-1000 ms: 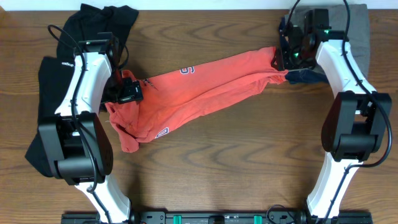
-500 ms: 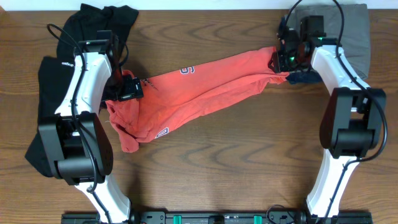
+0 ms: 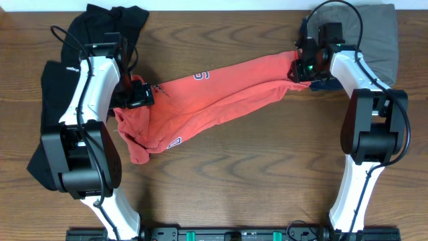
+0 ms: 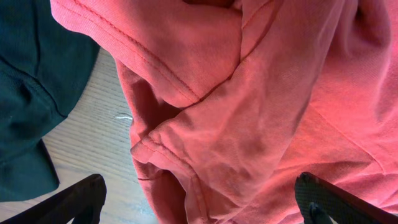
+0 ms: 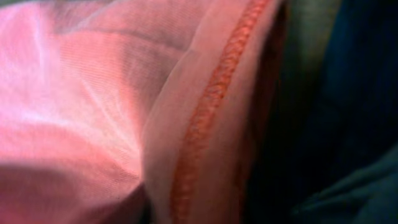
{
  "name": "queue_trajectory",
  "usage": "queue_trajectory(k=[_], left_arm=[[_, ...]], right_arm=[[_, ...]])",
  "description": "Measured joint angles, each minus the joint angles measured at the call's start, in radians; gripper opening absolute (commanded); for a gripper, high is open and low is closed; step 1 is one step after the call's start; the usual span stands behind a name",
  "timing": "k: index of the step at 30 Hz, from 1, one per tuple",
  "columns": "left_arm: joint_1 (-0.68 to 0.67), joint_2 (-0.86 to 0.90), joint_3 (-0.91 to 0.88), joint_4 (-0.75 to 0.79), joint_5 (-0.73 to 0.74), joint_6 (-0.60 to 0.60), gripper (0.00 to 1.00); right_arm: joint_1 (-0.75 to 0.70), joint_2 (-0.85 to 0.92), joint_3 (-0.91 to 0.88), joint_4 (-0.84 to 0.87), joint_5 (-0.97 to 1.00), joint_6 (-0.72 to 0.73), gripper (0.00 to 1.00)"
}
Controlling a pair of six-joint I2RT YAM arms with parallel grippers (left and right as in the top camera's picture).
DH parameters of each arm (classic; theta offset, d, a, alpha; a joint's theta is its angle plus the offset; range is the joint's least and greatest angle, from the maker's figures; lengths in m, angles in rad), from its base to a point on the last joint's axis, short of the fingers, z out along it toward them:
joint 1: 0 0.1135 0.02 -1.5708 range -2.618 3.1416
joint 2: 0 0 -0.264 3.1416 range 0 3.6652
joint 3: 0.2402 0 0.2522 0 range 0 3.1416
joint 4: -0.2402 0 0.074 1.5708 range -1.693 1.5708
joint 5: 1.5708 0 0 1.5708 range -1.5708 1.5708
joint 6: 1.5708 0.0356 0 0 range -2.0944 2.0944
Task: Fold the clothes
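The coral-red T-shirt (image 3: 221, 94) lies bunched in a long diagonal band across the table, its lettering mostly folded away. My left gripper (image 3: 139, 97) hovers over its left end. In the left wrist view both fingers (image 4: 81, 199) stand wide apart with rumpled red cloth (image 4: 249, 93) below them, gripper (image 4: 199, 202) open. My right gripper (image 3: 299, 69) sits at the shirt's right end. A red hem (image 5: 211, 106) fills the right wrist view and hides the fingers. The long black garment (image 3: 53, 87) lies along the left edge.
A grey cloth (image 3: 381, 37) lies at the back right corner. A dark navy piece (image 3: 331, 82) pokes out under the right arm, beside the shirt's end. Bare wood (image 3: 254, 174) shows across the front half.
The right arm has shifted a little left and forward onto the shirt's right end. The left arm and the shirt have stayed put.
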Motion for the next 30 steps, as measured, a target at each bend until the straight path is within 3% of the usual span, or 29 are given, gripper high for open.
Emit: queue_trajectory(k=[9,10,12,20,30], left_arm=[[0.000,0.000,0.000,0.001,0.000,0.000,0.98],[0.000,0.000,0.000,0.002,0.000,0.000,0.98],[0.000,0.000,0.000,0.002,0.000,0.000,0.98],[0.000,0.000,0.000,0.005,0.000,0.000,0.98],[0.000,0.000,0.000,0.026,0.000,0.000,0.99]], right_arm=[[0.046,0.005,0.000,0.000,-0.034,0.006,0.26],[0.056,0.005,0.000,0.001,-0.035,0.005,0.21],[0.070,0.006,0.000,0.005,-0.039,0.002,0.01],[0.080,0.009,0.010,0.006,-0.039,0.038,0.01],[-0.026,0.002,0.182,-0.196,-0.031,0.050,0.01]])
